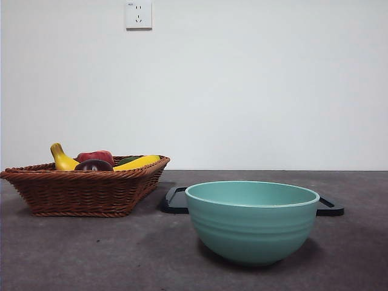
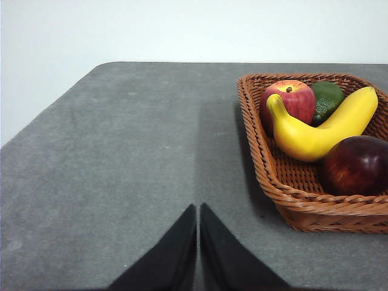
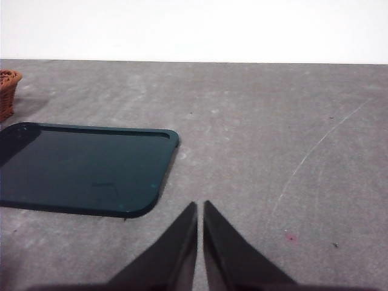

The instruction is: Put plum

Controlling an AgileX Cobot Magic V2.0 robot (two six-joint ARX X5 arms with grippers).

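The plum is a dark maroon glossy fruit lying in the near corner of a brown wicker basket; from the front only its top shows above the basket rim. My left gripper is shut, hovering over bare table beside the basket, apart from the plum. My right gripper is shut above the table next to a dark tray. Neither arm shows in the front view.
In the basket also lie a yellow banana, a red apple and a green fruit. A teal bowl stands in front of the dark tray. A wall socket is behind.
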